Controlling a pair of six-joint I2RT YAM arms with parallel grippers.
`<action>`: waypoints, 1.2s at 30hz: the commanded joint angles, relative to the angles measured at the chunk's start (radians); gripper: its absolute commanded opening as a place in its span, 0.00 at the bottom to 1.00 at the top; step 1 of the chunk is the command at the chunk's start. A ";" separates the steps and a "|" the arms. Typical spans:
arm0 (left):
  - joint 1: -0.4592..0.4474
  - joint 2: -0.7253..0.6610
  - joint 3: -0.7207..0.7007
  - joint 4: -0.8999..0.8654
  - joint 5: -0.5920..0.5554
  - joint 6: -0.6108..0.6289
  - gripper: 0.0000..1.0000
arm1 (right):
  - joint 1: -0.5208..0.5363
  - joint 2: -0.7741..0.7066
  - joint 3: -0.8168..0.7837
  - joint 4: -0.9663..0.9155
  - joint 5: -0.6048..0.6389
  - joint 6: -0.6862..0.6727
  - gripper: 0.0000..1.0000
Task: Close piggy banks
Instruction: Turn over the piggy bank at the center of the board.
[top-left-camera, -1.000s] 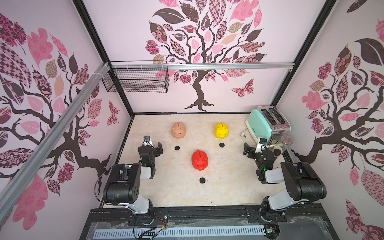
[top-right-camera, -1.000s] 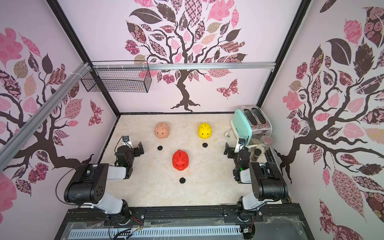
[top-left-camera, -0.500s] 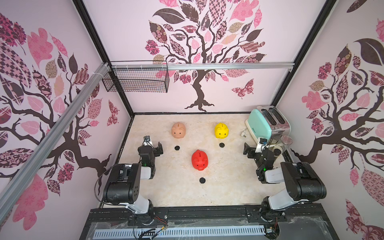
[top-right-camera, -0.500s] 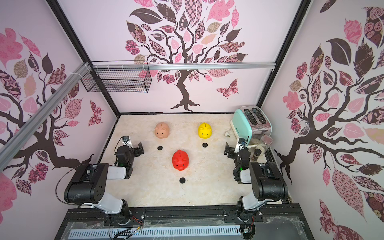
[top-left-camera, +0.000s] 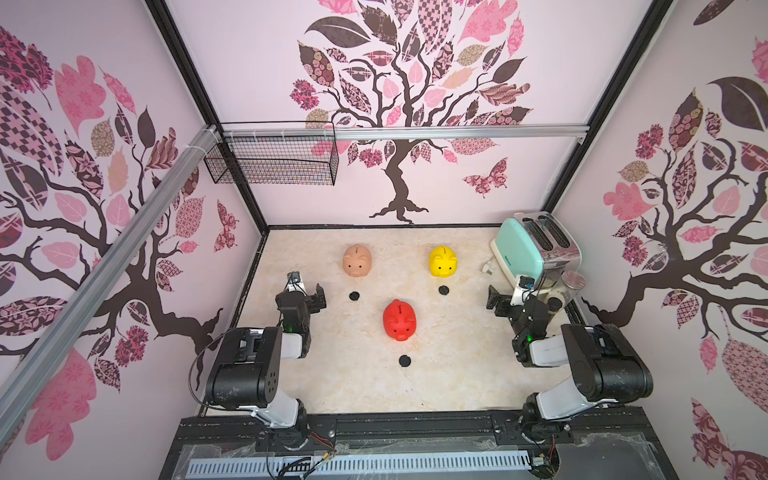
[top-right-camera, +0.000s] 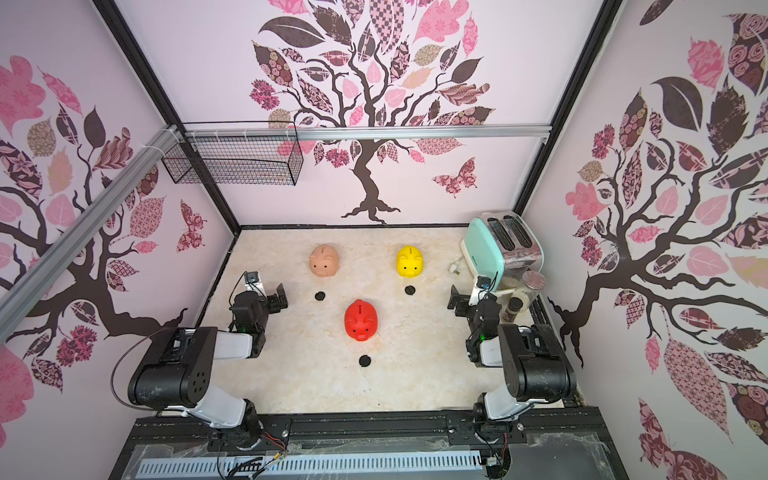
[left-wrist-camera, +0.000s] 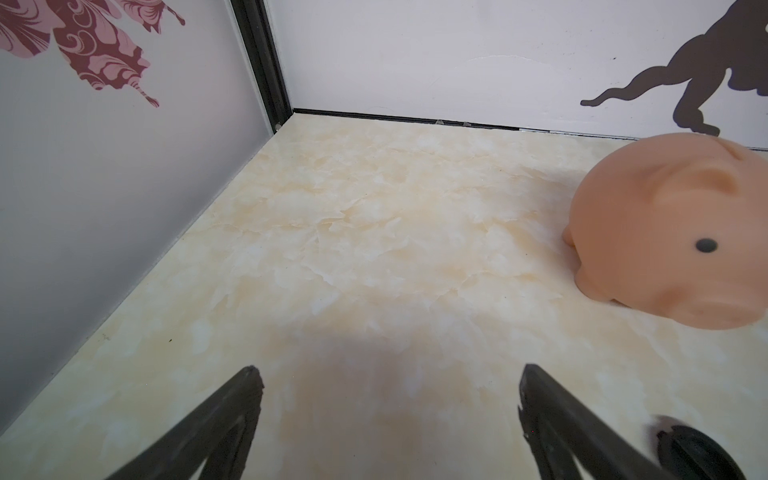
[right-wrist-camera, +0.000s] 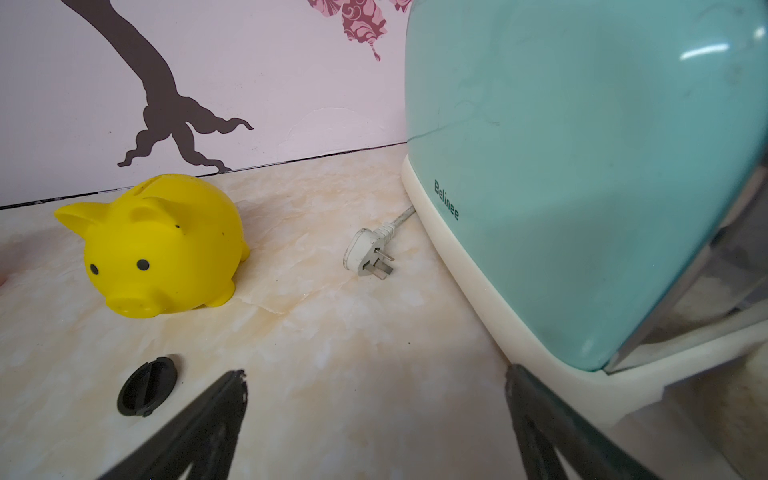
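Three piggy banks stand upright on the marble-look floor in both top views: peach-pink (top-left-camera: 357, 261) back left, yellow (top-left-camera: 443, 262) back right, red (top-left-camera: 399, 320) in the middle front. A black round plug lies in front of each: (top-left-camera: 354, 296), (top-left-camera: 443, 290), (top-left-camera: 404, 360). My left gripper (top-left-camera: 305, 293) hovers open and empty, left of the peach bank (left-wrist-camera: 673, 232); its own view (left-wrist-camera: 388, 374) shows bare floor between the fingers. My right gripper (right-wrist-camera: 374, 374) is open and empty too, between the yellow bank (right-wrist-camera: 162, 245) and the toaster.
A mint-green toaster (top-left-camera: 534, 249) stands at the back right, its white power plug (right-wrist-camera: 370, 257) lying on the floor. A jar (top-left-camera: 571, 284) and a spice bottle (top-left-camera: 555, 305) crowd the right wall. A wire basket (top-left-camera: 274, 160) hangs high on the back left.
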 joint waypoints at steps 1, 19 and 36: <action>-0.001 -0.008 -0.006 0.022 0.000 0.002 0.98 | 0.005 -0.007 0.024 -0.012 0.011 -0.006 1.00; -0.120 -0.083 -0.093 0.168 -0.264 0.061 0.98 | 0.017 -0.042 0.007 0.021 0.037 -0.013 1.00; -0.179 -0.743 0.243 -0.881 -0.067 -0.451 0.98 | 0.024 -0.752 0.062 -0.690 -0.049 0.742 1.00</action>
